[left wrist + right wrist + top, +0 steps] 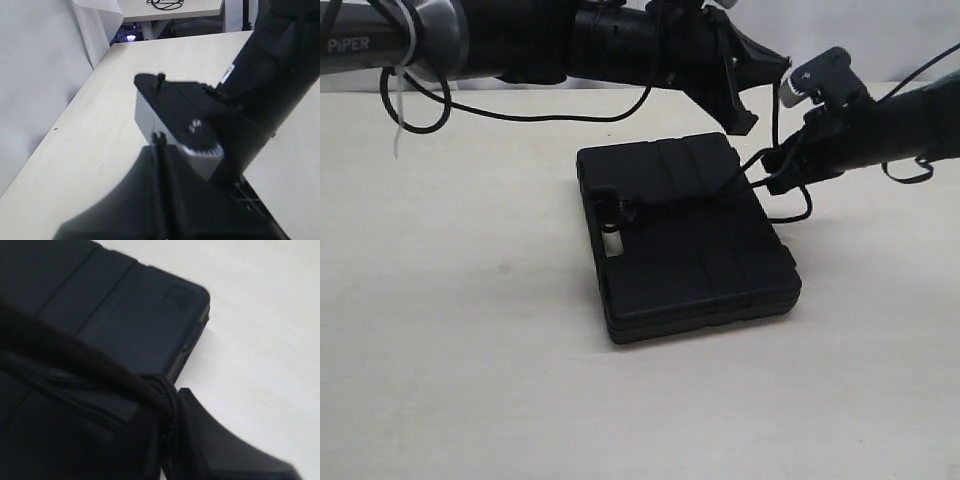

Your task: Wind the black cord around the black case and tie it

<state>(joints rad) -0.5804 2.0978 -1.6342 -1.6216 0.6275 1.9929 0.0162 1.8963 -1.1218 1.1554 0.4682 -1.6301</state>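
Observation:
The black case (700, 250) lies flat on the tan table, handle cut-out toward the left. The black cord (705, 190) runs from a looped bit at the handle (618, 210) across the lid to my right gripper (775, 178), which is shut on it at the case's far right edge. In the right wrist view the cord (100, 365) crosses the case (125, 305) and goes in between the closed jaws of the right gripper (172, 440). My left gripper (745, 118) hangs above the case's far corner. In the left wrist view the left gripper (161, 150) is shut, with a thin cord end (160, 136) poking out.
Glossy arm cables with a white zip tie (405, 100) hang at the upper left. The right arm's wrist (200, 135) sits directly in front of my left gripper. A white curtain (40, 75) borders the table edge, and another table (200, 7) stands behind.

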